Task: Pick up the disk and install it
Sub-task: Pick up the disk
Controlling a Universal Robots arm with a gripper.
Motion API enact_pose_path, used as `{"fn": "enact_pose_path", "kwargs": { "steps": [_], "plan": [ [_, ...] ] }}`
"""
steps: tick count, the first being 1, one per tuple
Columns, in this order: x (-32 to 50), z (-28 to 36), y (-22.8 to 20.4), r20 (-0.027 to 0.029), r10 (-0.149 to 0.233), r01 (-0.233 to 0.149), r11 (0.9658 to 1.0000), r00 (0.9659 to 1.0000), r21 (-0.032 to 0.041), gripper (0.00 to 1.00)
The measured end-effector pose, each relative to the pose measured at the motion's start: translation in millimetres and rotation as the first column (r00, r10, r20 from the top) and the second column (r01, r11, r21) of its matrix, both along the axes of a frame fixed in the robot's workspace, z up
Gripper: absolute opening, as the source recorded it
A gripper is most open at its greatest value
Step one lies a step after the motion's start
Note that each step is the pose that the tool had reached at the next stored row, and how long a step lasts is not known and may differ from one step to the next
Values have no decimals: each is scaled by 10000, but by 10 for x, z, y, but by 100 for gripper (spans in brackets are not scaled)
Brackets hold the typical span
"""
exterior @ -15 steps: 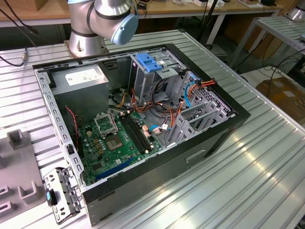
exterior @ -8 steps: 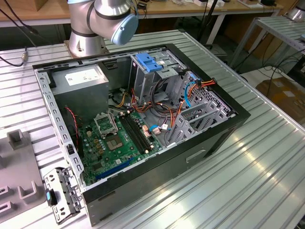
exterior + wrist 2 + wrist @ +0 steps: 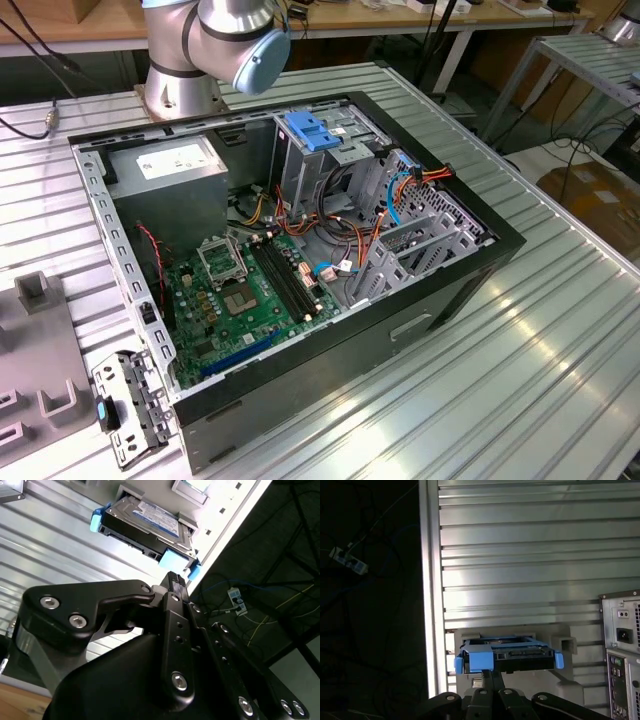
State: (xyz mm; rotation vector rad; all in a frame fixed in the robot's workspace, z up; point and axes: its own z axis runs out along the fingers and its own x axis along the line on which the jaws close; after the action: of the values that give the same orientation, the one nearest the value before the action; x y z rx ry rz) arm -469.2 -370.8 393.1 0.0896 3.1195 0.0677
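The disk (image 3: pixel 150 516) stands on end in a grey holder (image 3: pixel 565 642) on the ribbed bench (image 3: pixel 520 555), label visible in the second wrist view; the holder's raised blocks seem meant to keep it square and lifted clear of the bench, so that one end stands free to be taken. That free end carries a blue tab (image 3: pixel 175 560) on the blue rails, turned toward the claw (image 3: pixel 173 577). The claw's fingers (image 3: pixel 488 680) look drawn together into one narrow stem, the tip right at the tab's lower edge in both wrist views; whether they pinch the tab or merely meet just beside it cannot be told. The disk has not left the holder, so the pick-up is judged to be at its very start.

The holder sits close to the bench's edge (image 3: pixel 432 580), beyond which the floor with its cables (image 3: pixel 370 605) drops away dark; there is little margin on that side. The computer case (image 3: pixel 620 655) shows its back panel beside the holder, apart from it; bare ribbed bench runs wide beyond the disk. In the exterior view the case (image 3: pixel 430 300) lies open on its side, drive cage (image 3: pixel 330 165) exposed from above.
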Motion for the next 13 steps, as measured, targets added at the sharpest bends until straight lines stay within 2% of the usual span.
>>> {"fn": "enact_pose_path", "kwargs": {
  "steps": [7,11,13],
  "plan": [
    [0,0,0,0,404,-404,9992,9992,0,11],
    [0,0,0,0,729,-729,9973,9973,0,11],
    [1,0,0,0,1007,-1007,9949,9949,0,11]
  ]
}}
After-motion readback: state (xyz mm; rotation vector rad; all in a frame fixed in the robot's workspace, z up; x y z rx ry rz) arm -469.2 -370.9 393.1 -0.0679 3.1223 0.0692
